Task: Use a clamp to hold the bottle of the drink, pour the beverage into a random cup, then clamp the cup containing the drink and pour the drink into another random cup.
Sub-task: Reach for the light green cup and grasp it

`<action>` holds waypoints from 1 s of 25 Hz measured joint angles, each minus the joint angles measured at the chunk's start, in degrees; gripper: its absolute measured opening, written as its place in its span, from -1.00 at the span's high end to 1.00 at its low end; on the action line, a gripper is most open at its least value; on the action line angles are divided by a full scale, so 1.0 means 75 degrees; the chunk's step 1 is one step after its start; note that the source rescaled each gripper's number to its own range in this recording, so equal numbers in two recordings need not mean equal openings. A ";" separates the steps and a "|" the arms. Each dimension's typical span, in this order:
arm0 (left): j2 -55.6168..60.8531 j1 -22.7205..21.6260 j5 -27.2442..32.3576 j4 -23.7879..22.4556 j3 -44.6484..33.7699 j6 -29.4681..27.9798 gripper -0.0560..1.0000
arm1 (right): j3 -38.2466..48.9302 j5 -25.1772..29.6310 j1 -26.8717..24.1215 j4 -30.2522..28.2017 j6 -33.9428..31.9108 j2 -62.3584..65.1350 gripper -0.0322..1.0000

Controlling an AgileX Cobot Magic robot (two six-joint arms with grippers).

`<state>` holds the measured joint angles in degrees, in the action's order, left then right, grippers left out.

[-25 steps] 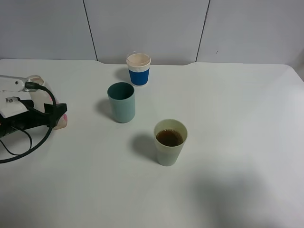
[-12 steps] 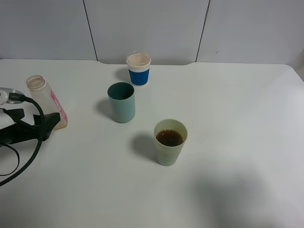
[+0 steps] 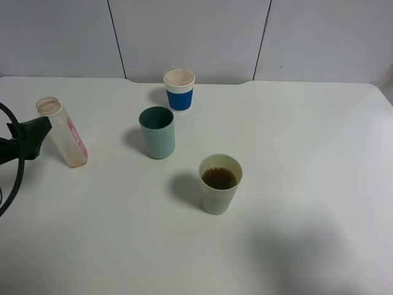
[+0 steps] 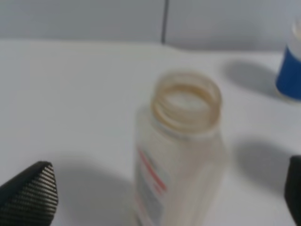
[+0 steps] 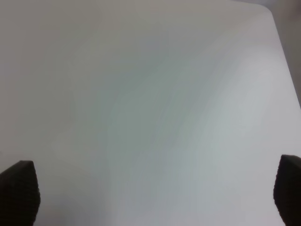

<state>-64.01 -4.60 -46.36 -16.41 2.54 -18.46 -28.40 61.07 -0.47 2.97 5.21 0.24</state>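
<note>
**A:** High view first. Surface and room?
**B:** Matte white tabletop (image 3: 307, 123). Behind it is a grey panelled wall (image 3: 184, 31) with dark vertical seams.

**A:** Containers?
**B:** Four.
- The bottle (image 3: 62, 134) is clear plastic with a pink label. It stands uncapped at the left side and looks empty.
- The teal cup (image 3: 157, 134) is smooth and tapered, near the middle. Its inside is dark, so I cannot tell the contents.
- The paper cup (image 3: 179, 90) has a blue sleeve and a white rim, and stands behind the teal one, near the wall.
- The pale green cup (image 3: 220, 195) stands nearest the camera, well apart from the bottle. It holds brown drink (image 3: 218, 178), with the level below the rim.

**A:** Arm on that side?
**B:** The left fingers (image 3: 29, 135) are black, at the left edge just beside the bottle and apart from it. A black cable (image 3: 12, 181) loops in front of them.

**A:** Left wrist view?
**B:** Blurred. The bottle (image 4: 181, 155) shows a threaded ring at its open mouth and a squarish body. The left fingers (image 4: 29, 197) have a woven-textured tip on each side of it. They are spread wide and released, and touch neither side of the bottle. The paper cup's (image 4: 289, 70) blue sleeve shows at the frame edge.

**A:** Right wrist view?
**B:** White tabletop (image 5: 150, 103) with a rounded corner. The right fingers (image 5: 19, 192) are dark tips set far apart, released, with nothing between them.
</note>
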 joint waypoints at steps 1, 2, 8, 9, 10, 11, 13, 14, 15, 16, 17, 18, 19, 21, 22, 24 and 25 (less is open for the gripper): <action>0.0267 0.0000 0.0234 0.0152 0.0000 -0.0098 -0.87 | 0.0000 0.0000 0.0000 0.0000 0.0000 0.0000 -1.00; 0.0592 0.0000 0.0417 0.0321 0.0000 -0.0189 -0.87 | 0.0000 0.0000 0.0000 0.0000 0.0000 0.0000 -1.00; 0.2272 0.0000 0.2425 0.0714 0.0793 -0.0309 -0.87 | 0.0000 0.0000 0.0000 0.0000 0.0000 0.0000 -1.00; 0.2515 0.0000 0.2781 0.0720 0.0989 -0.0309 -0.87 | 0.0000 0.0000 0.0000 0.0000 0.0000 0.0000 -1.00; 0.2735 0.0000 0.3238 0.0729 0.1243 -0.0309 -0.87 | 0.0000 0.0000 0.0000 0.0000 0.0000 0.0000 -1.00; 0.2939 0.0000 0.3697 0.0737 0.1509 -0.0309 -0.87 | 0.0000 0.0000 0.0000 0.0000 0.0000 0.0000 -1.00; 0.3277 0.0000 0.4545 0.0736 0.2017 -0.0267 -0.87 | 0.0000 0.0000 0.0000 0.0000 0.0000 0.0000 -1.00; 0.3456 0.0000 0.4996 0.0736 0.2291 -0.0210 -0.87 | 0.0000 0.0000 0.0000 0.0000 0.0000 0.0000 -1.00; 0.3636 0.0000 0.5462 0.0736 0.2560 -0.0124 -0.87 | 0.0000 0.0000 0.0000 0.0000 0.0000 0.0000 -1.00; 0.3790 0.0000 0.5925 0.0745 0.2809 0.0014 -0.87 | 0.0000 0.0000 0.0000 0.0000 0.0000 0.0000 -1.00; 0.3981 0.0000 0.6312 0.0762 0.3006 0.0199 -0.87 | 0.0000 0.0000 0.0000 0.0000 0.0000 0.0000 -1.00; 0.4184 0.0000 0.6778 0.0804 0.3230 0.0373 -0.87 | 0.0000 0.0000 0.0000 0.0000 0.0000 0.0000 -1.00; 0.4357 0.0000 0.7227 0.0862 0.3442 0.0632 -0.87 | 0.0000 0.0000 0.0000 0.0000 0.0000 0.0000 -1.00; 0.4793 0.0000 0.8103 0.1037 0.3813 0.1179 -0.87 | 0.0000 0.0000 0.0000 0.0000 0.0000 0.0000 -1.00; 0.5010 0.0000 0.8586 0.1146 0.4002 0.1488 -0.87 | 0.0000 0.0000 0.0000 0.0000 0.0000 0.0000 -1.00; 0.5387 0.0000 0.9483 0.1338 0.4323 0.2037 -0.87 | 0.0000 0.0000 0.0000 0.0000 0.0000 0.0000 -1.00; 0.5569 0.0000 0.9976 0.1414 0.4487 0.2210 -0.87 | 0.0000 0.0000 0.0000 0.0000 0.0000 0.0000 -1.00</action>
<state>-22.24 -4.60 28.47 -5.81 36.19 -1.89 -28.40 61.07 -0.47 2.97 5.21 0.24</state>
